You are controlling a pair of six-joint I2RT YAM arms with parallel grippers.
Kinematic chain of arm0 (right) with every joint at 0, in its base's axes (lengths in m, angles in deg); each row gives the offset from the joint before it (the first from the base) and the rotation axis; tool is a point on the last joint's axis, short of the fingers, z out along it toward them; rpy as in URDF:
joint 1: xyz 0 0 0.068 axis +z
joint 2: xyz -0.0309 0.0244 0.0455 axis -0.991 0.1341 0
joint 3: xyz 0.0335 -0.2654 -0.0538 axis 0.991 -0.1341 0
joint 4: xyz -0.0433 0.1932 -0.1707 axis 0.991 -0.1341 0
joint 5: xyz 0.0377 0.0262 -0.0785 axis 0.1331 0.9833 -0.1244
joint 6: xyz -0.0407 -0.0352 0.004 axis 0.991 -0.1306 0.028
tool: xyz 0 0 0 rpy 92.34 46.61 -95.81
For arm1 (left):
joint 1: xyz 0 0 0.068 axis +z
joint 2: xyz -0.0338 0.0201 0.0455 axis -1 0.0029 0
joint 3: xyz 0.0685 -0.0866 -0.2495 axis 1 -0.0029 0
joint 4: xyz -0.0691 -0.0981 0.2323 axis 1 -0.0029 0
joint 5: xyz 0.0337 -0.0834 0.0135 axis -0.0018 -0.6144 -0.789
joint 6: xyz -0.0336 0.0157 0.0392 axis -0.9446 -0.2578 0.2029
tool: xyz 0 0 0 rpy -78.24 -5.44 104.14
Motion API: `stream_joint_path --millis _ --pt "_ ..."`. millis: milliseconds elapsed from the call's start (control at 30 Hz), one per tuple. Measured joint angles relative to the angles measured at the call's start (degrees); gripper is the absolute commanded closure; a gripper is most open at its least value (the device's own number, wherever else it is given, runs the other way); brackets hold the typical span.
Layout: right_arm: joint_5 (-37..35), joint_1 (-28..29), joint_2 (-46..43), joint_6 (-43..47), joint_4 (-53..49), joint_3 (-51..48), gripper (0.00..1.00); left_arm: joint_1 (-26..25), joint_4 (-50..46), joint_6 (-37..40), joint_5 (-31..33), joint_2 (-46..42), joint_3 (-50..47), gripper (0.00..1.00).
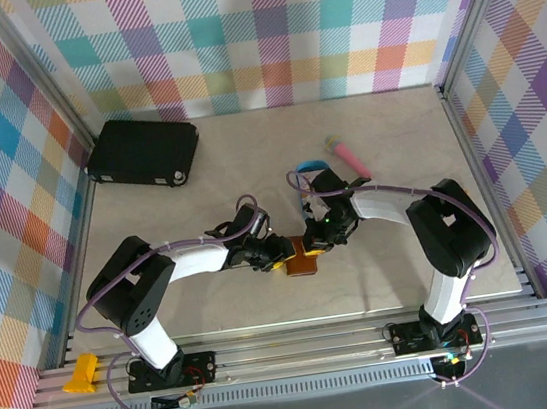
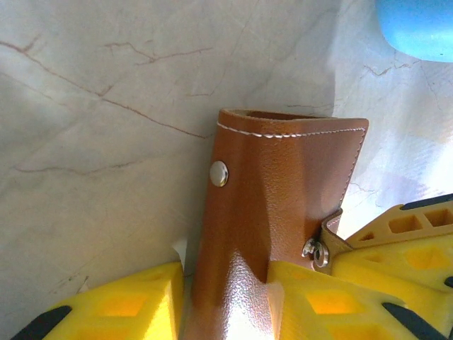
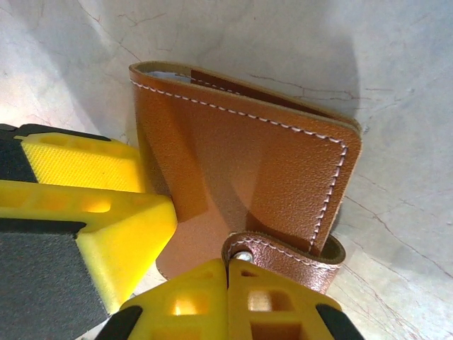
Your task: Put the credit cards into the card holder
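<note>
My left gripper (image 2: 225,275) is clamped on the card holder (image 2: 283,184): one yellow finger lies on each side of the folded brown leather, and the stitched fold edge points away from my wrist. My right gripper (image 3: 228,273) has its fingers pressed together. The end of the snap tab (image 3: 283,255) sits right at their seam, so I judge that I am pinching the tab, though the contact itself is partly hidden.

The holder is between my two wrists, about midway between the left and right edges of the table (image 1: 413,267) and nearer the near edge than the far one. I cannot tell whether it rests on the surface or is lifted a little. The blue tray (image 2: 417,25) lies just beyond it, with the pink stick (image 1: 348,157) near the tray. The black case (image 1: 142,151) is well apart, at the far left corner.

I judge the task to be at an early step. The holder is folded, with the stud bare and the tab loose, so it is unsnapped but not spread open. Whether any credit cards are in the pockets I cannot tell, because the fold hides the inside. What remains is to open it flat, then pick up the cards and slide them in.
</note>
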Motion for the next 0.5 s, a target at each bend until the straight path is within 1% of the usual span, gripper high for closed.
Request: stream_joint_path --millis 167,500 --pt "-0.7 0.4 0.9 0.0 -0.7 1.0 1.00 0.0 0.1 0.0 -0.2 0.1 0.0 0.63" --pt "-4.4 2.4 2.4 -0.3 -4.0 4.4 1.00 0.4 0.3 0.0 -0.9 0.3 0.0 0.63"
